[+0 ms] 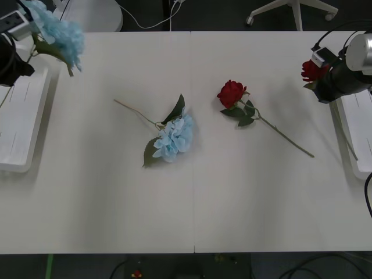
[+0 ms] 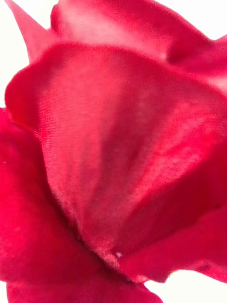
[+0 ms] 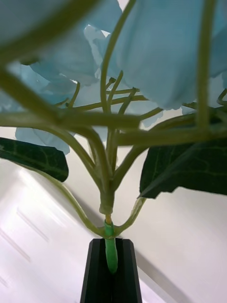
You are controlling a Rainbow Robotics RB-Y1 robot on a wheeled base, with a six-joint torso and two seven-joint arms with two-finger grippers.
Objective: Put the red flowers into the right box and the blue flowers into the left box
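Flowers half sorted: left gripper (image 3: 111,265) clamps a blue flower (image 1: 61,35) above the left box (image 1: 20,125) at upper left, right gripper (image 1: 325,81), fingers hidden, carries a rose (image 1: 313,71) by the right box (image 1: 359,133), while a hydrangea (image 1: 173,138) and red rose (image 1: 232,93) wait mid-table, unobstructed.

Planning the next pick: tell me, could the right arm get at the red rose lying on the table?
Probably not yet: the right gripper already holds a rose by the right box. The table rose lies unobstructed.
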